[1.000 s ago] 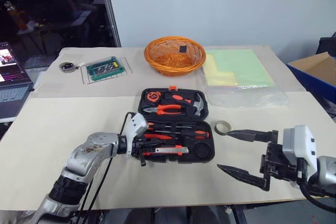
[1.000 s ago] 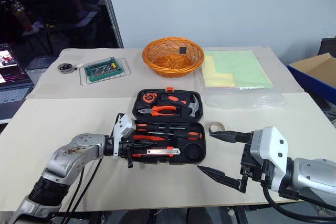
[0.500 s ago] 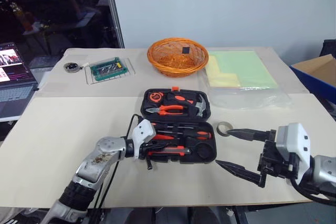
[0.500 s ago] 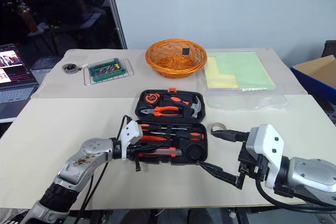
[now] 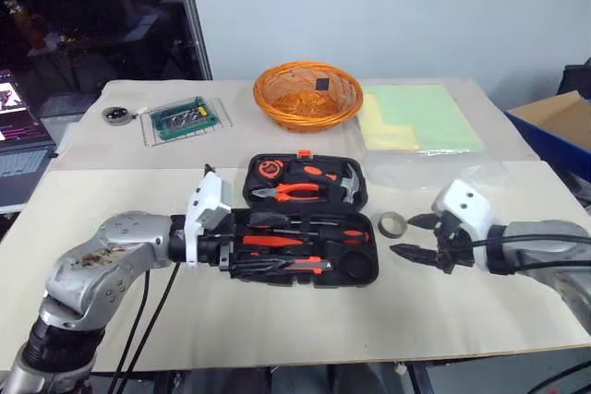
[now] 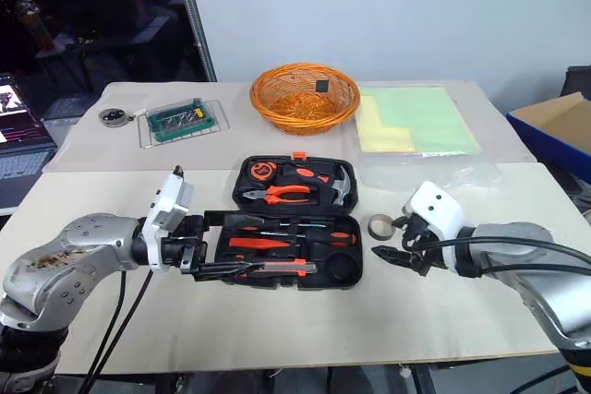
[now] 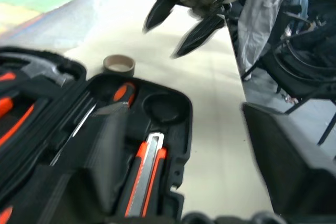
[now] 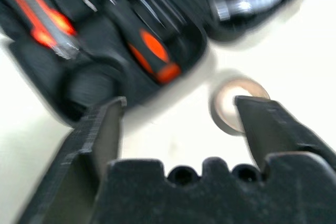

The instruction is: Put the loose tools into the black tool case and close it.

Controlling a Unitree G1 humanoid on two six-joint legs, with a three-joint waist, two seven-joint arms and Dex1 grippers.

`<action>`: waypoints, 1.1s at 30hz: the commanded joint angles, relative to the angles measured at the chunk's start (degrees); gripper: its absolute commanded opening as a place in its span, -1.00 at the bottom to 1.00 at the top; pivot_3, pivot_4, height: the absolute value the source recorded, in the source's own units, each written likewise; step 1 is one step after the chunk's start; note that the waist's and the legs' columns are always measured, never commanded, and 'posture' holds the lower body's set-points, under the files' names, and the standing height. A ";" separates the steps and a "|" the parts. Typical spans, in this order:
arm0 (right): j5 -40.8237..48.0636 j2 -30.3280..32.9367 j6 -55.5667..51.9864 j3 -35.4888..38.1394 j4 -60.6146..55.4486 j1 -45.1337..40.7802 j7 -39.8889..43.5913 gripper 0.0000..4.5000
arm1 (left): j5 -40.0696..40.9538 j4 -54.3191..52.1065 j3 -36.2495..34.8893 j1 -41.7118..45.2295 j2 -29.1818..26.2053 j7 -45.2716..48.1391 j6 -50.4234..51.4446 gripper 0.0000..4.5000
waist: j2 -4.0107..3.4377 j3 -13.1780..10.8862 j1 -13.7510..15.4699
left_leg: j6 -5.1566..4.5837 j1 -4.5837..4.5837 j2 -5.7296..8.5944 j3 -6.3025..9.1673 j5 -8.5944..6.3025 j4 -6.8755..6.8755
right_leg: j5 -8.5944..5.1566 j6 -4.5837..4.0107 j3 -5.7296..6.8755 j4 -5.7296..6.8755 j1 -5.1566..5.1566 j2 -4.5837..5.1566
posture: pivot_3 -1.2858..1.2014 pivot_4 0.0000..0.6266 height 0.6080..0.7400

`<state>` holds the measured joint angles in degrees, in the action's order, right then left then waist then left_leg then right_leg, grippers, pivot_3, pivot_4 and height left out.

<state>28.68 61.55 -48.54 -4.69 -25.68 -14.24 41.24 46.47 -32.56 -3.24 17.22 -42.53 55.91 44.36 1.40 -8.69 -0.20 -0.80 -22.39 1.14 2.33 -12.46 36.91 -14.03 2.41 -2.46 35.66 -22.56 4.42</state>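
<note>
The black tool case [image 5: 362,198] lies open in the middle of the table. Two black-and-orange screwdrivers [image 5: 300,238] and the orange-black utility knife [image 5: 288,266] rest in its near half. A round recess [image 7: 160,106] beside the knife holds nothing. The grey tape roll [image 5: 392,224] lies flat on the table just right of the case. My right gripper [image 5: 406,236] is open, its fingers still above and to the right of the roll without touching it. My left gripper [image 6: 226,244] is open at the case's left end, raised above the knife [image 7: 147,174].
Pliers [image 5: 295,193] and a hammer [image 5: 349,187] sit in the case's far half. Behind are an orange wicker basket [image 5: 307,96], a green board on a wire rack [image 5: 186,120] and green sheets in a plastic bag [image 5: 420,122]. A blue box [image 5: 559,131] stands at the right.
My left gripper has opened and risen from the case's front left corner. My right gripper has moved forward and down to the tape roll, with its fingers closer together.
</note>
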 commanded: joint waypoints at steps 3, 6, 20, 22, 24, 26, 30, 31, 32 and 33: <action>-10.03 -1.58 1.37 -10.11 6.78 -9.01 2.89 0.36 | 3.44 -5.52 -2.80 -0.59 -1.47 -4.68 2.26 0.88 | 0.01 -0.04 -0.10 | -0.01 -0.03 0.03 0.00 -0.01 -0.01 | 0.22 -0.37 0.00 0.03 -0.06 0.00 | 0.03 -0.52 1.00; -13.68 -3.42 2.82 -13.16 10.58 -12.30 4.25 0.36 | 4.39 -7.06 -2.89 -0.99 -1.66 -6.94 2.91 0.88 | 0.00 -0.08 -0.44 | -0.01 -0.03 0.03 0.00 -0.01 0.00 | 0.25 -0.41 -0.01 0.05 -0.09 -0.01 | 0.03 -0.52 1.00; -19.38 -7.51 8.28 -14.04 17.20 -17.28 12.48 -0.98 | 5.83 -9.27 -3.20 -3.01 -3.02 -11.15 3.14 0.88 | 0.00 -0.16 -0.52 | -0.01 0.04 0.05 0.00 0.00 0.00 | 0.27 -0.45 0.00 0.13 -0.07 -0.03 | 0.03 -0.52 1.00; -16.67 -5.93 6.35 -10.81 13.30 -16.58 14.25 -0.98 | 5.87 -8.96 -3.40 -3.57 -3.18 -11.25 2.88 0.88 | -0.09 -0.23 -0.52 | -0.01 0.04 0.05 0.00 0.00 0.00 | 0.28 -0.45 0.00 0.13 -0.08 -0.02 | 0.03 -0.52 1.00; -13.23 -4.63 3.52 -7.45 8.61 -16.09 16.10 -0.98 | 6.09 -8.71 -3.89 -4.36 -3.44 -11.01 2.61 0.88 | -0.19 -0.34 -0.49 | -0.01 0.04 0.04 0.00 0.00 0.00 | 0.28 -0.45 -0.01 0.14 -0.08 -0.02 | 0.03 -0.52 1.00; -7.76 -3.88 -1.17 -4.41 1.58 -16.47 18.20 -0.98 | 6.33 -8.58 -4.93 -5.89 -4.24 -10.05 2.28 0.88 | -0.22 -0.40 -0.52 | -0.01 0.04 0.02 0.02 0.00 0.00 | 0.27 -0.45 0.00 0.16 -0.09 -0.04 | 0.03 -0.52 1.00; -2.73 -6.25 -8.24 -5.68 -7.47 -18.50 17.44 -0.98 | 7.07 -8.84 -6.97 -8.93 -6.20 -7.79 2.05 0.88 | -0.21 -0.42 -0.82 | -0.02 0.07 -0.10 0.04 -0.01 -0.03 | 0.27 -0.47 0.02 0.18 -0.11 -0.14 | 0.03 -0.52 1.00; -2.83 -7.51 -9.11 -8.16 -9.14 -18.78 16.71 -0.98 | 7.43 -9.13 -8.12 -10.34 -7.03 -6.73 1.99 0.88 | -0.21 -0.43 -0.81 | -0.02 0.09 -0.10 0.05 -0.01 -0.03 | 0.25 -0.47 0.04 0.19 -0.10 -0.15 | 0.03 -0.52 1.00; -2.97 -8.34 -9.79 -9.86 -10.13 -18.95 16.16 -0.98 | 7.72 -9.32 -8.91 -11.30 -7.58 -6.01 1.91 0.88 | -0.22 -0.43 -0.84 | -0.02 0.10 -0.10 0.06 -0.01 -0.03 | 0.24 -0.45 0.04 0.20 -0.10 -0.14 | 0.03 -0.52 1.00; -3.85 -8.80 -9.87 -11.69 -10.47 -18.98 15.68 -0.98 | 8.05 -9.44 -9.67 -12.14 -8.07 -5.38 1.81 0.88 | -0.23 -0.44 -0.74 | -0.01 0.11 -0.10 0.04 -0.01 -0.03 | 0.22 -0.45 0.04 0.20 -0.11 -0.14 | 0.03 -0.52 1.00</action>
<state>25.08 52.86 -57.30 -14.67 -34.13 -32.39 58.03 53.10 -40.28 -10.43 5.53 -49.66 49.01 47.41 1.17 -9.13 -0.95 -0.81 -22.29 1.06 2.37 -12.47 36.89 -13.82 1.96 -2.42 35.86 -22.68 4.30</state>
